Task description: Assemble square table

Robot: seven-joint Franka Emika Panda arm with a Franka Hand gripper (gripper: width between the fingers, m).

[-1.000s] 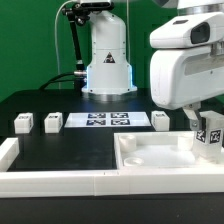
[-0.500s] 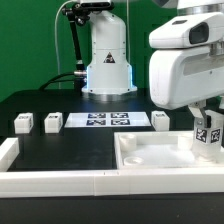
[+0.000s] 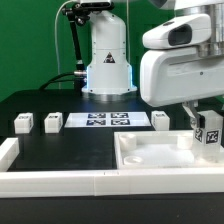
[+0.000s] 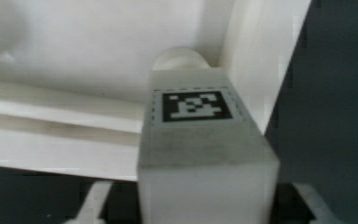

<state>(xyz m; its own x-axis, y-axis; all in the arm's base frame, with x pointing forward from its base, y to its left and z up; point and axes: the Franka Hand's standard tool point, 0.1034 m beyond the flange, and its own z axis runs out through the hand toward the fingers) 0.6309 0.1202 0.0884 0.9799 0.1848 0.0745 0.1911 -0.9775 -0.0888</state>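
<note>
The claw [image 3: 206,124] is closed on one white leg [image 3: 209,136] and grips it by its two sides. In the wrist view the leg [image 4: 201,140] fills the space between the two fingers, and its black-and-white tag faces the camera. The leg hangs upright below the claw, and in the exterior view its tag can be seen on the front side.

The table top [image 3: 150,160] lies with the rimmed side up on the black table [image 3: 70,150], at the exterior view's right. The held leg is over the near corner of the table top, at the exterior view's right side. In the wrist view the low end of the leg is just beside a rounded bump in that corner. I cannot tell if the leg touches the table top.

A second leg [image 3: 22,123] and a third leg [image 3: 52,122] stand well apart from the claw, at the exterior view's left. A fourth leg [image 3: 160,120] stands near the marker board [image 3: 105,121], behind the table top. A long white rail [image 3: 50,182] lies along the front.
</note>
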